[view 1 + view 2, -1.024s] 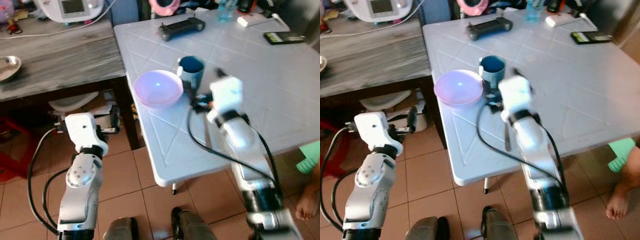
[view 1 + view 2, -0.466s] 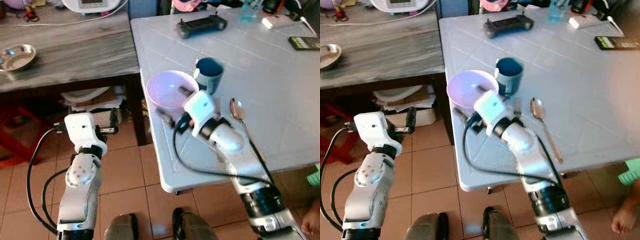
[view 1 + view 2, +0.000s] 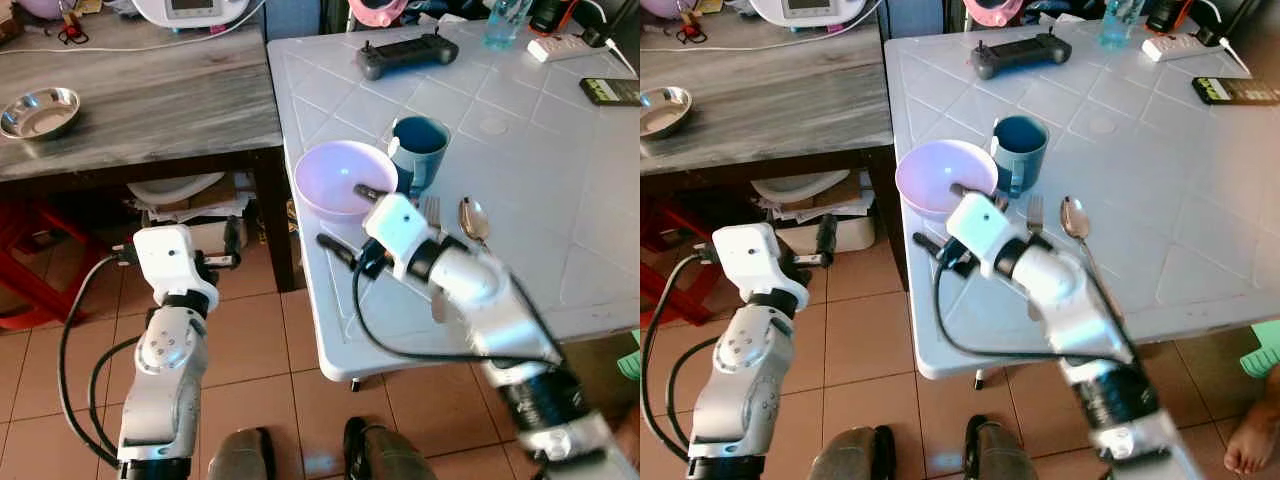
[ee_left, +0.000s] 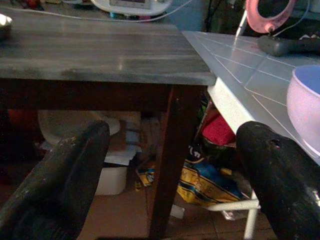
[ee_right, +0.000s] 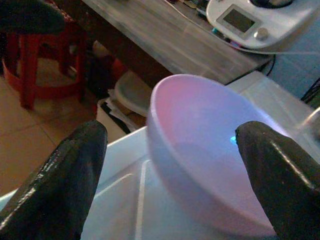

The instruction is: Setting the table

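Right gripper (image 3: 345, 218) is positioned at the near left part of the white table (image 3: 560, 180), with its two black fingers spread wide on either side of the near rim of the lilac bowl (image 3: 345, 178). In the right wrist view both fingers (image 5: 60, 180) flank the bowl with a visible gap to its wall; nothing is grasped.

Bowl location: upright on the table, close to the left edge. Just beside it on the right stands a blue mug (image 3: 418, 148). Nearer than the mug, a fork (image 3: 432, 212) and a spoon (image 3: 473, 218) lie side by side on the tabletop, partly covered by the silver right arm.

Left gripper (image 3: 232, 240) is held off the table on the left, low beside the dark leg of the grey wooden side table (image 3: 140, 100). In the left wrist view its fingers (image 4: 75, 170) are wide apart and empty.

Other items: a black game controller (image 3: 398, 55), a white power strip (image 3: 565, 45) and a black remote (image 3: 610, 90) lie along the far and right parts of the white table. A small steel dish (image 3: 38, 110) sits on the side table at far left.
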`<state>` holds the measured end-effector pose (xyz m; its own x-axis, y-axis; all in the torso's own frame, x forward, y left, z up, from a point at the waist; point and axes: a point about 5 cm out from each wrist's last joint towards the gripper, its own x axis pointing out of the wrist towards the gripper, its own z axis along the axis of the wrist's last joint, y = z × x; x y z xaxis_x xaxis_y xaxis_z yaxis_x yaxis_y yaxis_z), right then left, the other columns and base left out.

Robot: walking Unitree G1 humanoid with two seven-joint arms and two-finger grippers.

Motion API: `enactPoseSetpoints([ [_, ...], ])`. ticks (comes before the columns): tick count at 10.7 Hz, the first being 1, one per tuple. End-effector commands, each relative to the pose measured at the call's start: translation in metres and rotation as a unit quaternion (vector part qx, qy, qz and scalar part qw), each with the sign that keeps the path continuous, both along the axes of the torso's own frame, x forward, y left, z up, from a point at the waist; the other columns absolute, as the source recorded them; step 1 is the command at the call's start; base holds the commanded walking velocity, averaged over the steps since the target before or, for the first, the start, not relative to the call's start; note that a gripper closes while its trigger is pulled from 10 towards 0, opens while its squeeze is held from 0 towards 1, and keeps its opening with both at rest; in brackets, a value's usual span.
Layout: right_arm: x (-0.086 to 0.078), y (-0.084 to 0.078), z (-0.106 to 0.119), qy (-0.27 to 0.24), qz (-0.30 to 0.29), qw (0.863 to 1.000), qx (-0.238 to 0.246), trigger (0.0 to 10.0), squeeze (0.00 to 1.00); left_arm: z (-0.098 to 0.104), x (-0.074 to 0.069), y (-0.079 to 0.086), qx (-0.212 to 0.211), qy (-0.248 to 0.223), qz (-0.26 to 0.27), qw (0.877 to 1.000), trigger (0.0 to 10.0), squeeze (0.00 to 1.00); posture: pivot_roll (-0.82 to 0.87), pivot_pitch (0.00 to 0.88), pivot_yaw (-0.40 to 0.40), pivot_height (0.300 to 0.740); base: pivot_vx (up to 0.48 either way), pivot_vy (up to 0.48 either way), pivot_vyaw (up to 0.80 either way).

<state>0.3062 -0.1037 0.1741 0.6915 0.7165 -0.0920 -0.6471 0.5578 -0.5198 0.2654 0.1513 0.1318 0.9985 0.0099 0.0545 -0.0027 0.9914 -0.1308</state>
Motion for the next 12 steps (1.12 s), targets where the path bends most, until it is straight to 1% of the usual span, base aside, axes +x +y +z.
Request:
enactPoseSetpoints([
  [1, 0.001, 0.003, -0.002, 0.007, 0.012, 1.0, -0.016, 10.0, 0.0, -0.003, 0.0, 0.0, -0.001, 0.011, -0.002, 1.0, 10.0, 0.0, 0.02, 0.165, 0.041, 0.74, 0.0, 0.0, 0.0],
  [4, 0.006, 0.004, -0.009, 0.032, 0.04, 0.997, -0.062, 10.0, 0.0, -0.003, 0.001, -0.001, -0.01, 0.014, -0.003, 1.0, 10.0, 0.0, 0.01, 0.167, 0.042, 0.74, 0.0, 0.0, 0.0],
  [5, 0.009, 0.006, -0.01, 0.048, 0.049, 0.995, -0.068, 10.0, 0.0, -0.003, 0.001, -0.001, -0.012, 0.015, -0.004, 1.0, 10.0, 0.0, 0.01, 0.168, 0.042, 0.74, 0.0, 0.0, 0.0],
  [6, 0.012, 0.006, -0.01, 0.049, 0.059, 0.993, -0.091, 10.0, 0.0, -0.004, 0.001, -0.002, -0.019, 0.018, -0.007, 1.0, 10.0, 0.0, 0.01, 0.169, 0.04, 0.74, 0.0, 0.0, 0.0],
  [7, 0.018, 0.003, -0.008, 0.047, 0.052, 0.992, -0.106, 10.0, 0.0, -0.004, 0.0, -0.002, -0.02, 0.019, -0.007, 1.0, 10.0, 0.0, 0.01, 0.17, 0.04, 0.74, 0.0, 0.0, 0.0],
  [8, 0.025, 0.0, -0.004, 0.053, 0.044, 0.991, -0.115, 0.3, 0.0, -0.005, -0.001, -0.002, -0.021, 0.021, -0.007, 1.0, 10.0, 0.0, 0.01, 0.171, 0.039, 0.74, 0.0, 0.0, 0.0],
  [9, 0.029, -0.003, 0.001, 0.056, 0.042, 0.99, -0.119, 0.0, 0.0, -0.005, -0.001, -0.003, -0.021, 0.022, -0.007, 0.999, 10.0, 0.0, 0.01, 0.173, 0.039, 0.74, 0.0, 0.0, 0.0],
  [10, 0.035, -0.008, 0.006, 0.07, 0.032, 0.99, -0.114, 0.0, 0.0, -0.005, -0.001, -0.003, -0.022, 0.024, -0.009, 0.999, 10.0, 0.0, 0.01, 0.173, 0.037, 0.74, 0.0, 0.0, 0.0],
  [11, 0.042, -0.015, 0.01, 0.073, 0.023, 0.988, -0.134, 0.0, 0.0, -0.006, 0.0, -0.003, -0.022, 0.027, -0.01, 0.999, 10.0, 0.0, 0.01, 0.175, 0.035, 0.74, 0.0, 0.0, 0.0],
  [12, 0.046, -0.021, 0.013, 0.087, 0.017, 0.986, -0.142, 0.0, 0.0, -0.007, -0.001, -0.003, -0.023, 0.031, -0.011, 0.999, 10.0, 0.0, 0.01, 0.176, 0.034, 0.74, 0.0, 0.0, 0.0],
])
